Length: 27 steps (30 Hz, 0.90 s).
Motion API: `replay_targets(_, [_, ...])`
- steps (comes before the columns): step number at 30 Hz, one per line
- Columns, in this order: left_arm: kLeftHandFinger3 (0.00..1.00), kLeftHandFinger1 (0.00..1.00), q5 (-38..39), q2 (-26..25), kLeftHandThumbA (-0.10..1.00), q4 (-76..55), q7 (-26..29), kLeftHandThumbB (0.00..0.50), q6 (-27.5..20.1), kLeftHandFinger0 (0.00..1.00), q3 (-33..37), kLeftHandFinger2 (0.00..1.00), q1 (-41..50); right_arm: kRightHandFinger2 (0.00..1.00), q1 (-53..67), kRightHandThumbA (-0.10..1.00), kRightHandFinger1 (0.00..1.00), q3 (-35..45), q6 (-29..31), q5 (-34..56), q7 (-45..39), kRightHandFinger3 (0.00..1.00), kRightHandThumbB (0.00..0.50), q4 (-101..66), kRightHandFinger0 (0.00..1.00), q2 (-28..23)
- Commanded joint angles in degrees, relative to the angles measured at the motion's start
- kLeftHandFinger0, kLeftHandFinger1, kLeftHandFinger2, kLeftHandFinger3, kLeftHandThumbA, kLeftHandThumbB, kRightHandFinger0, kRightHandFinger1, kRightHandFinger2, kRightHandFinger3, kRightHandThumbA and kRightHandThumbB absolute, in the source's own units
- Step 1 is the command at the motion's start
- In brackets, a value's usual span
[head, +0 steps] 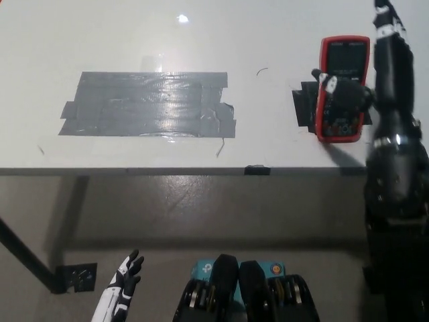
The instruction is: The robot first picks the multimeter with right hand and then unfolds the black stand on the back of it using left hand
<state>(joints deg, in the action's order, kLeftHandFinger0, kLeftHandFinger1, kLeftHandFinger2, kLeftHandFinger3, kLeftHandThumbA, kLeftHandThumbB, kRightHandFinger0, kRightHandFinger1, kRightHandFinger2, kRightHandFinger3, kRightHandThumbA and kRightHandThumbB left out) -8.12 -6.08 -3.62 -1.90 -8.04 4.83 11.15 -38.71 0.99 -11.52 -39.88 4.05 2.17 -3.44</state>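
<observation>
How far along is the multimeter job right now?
Early. Done: the right hand is over the table at the multimeter, thumb across its face. In hand: the grasp; the meter lies on the table, not yet lifted, and a firm grip cannot be confirmed. Left: lifting it and unfolding the back stand, which is hidden. The left hand rests open, low at lower left.

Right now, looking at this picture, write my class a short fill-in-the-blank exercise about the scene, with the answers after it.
1. The multimeter has a ____ casing.
2. The black right hand reaches over the ____.
3. The white left hand rests low, ____ the table edge.
4. The grey tape patch lies on the table's ____ side.

Answers: red; multimeter; below; left
</observation>
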Motion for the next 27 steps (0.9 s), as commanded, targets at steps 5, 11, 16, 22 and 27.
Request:
replay_targets(5, [1.0,1.0,-0.9,-0.8,1.0,-0.7,0.1,0.095,-4.6,1.0,0.3,1.0,0.9,1.0,-14.1,1.0,1.0,-1.2,-14.5,-1.5,-2.7,1.0,0.419,10.9,1.0,-2.8])
replay_targets(11, [1.0,1.0,-0.9,-0.9,1.0,-0.8,-0.1,0.108,-4.1,1.0,0.2,1.0,0.6,1.0,-17.9,1.0,1.0,-0.4,-15.4,0.6,-1.7,1.0,0.386,15.9,1.0,-3.7])
replay_targets(16, [1.0,1.0,-0.9,-0.8,1.0,-0.7,0.1,0.115,-4.1,1.0,0.2,1.0,0.6,1.0,-19.7,1.0,1.0,-0.8,-15.3,1.8,-0.5,1.0,0.389,20.4,1.0,-4.7])
replay_targets(22, [1.0,1.0,-0.9,-1.0,1.0,-1.2,-0.1,0.116,-3.3,1.0,0.0,1.0,0.0,1.0,-21.6,1.0,1.0,-0.2,-15.4,1.7,-1.4,1.0,0.399,26.4,1.0,-4.2])
replay_targets(27, [1.0,1.0,-0.2,-0.6,1.0,-0.7,0.1,0.136,-3.7,1.0,-0.3,1.0,-0.1,1.0,-22.7,1.0,1.0,1.5,-15.4,6.2,-0.9,1.0,0.423,31.4,1.0,-2.7])
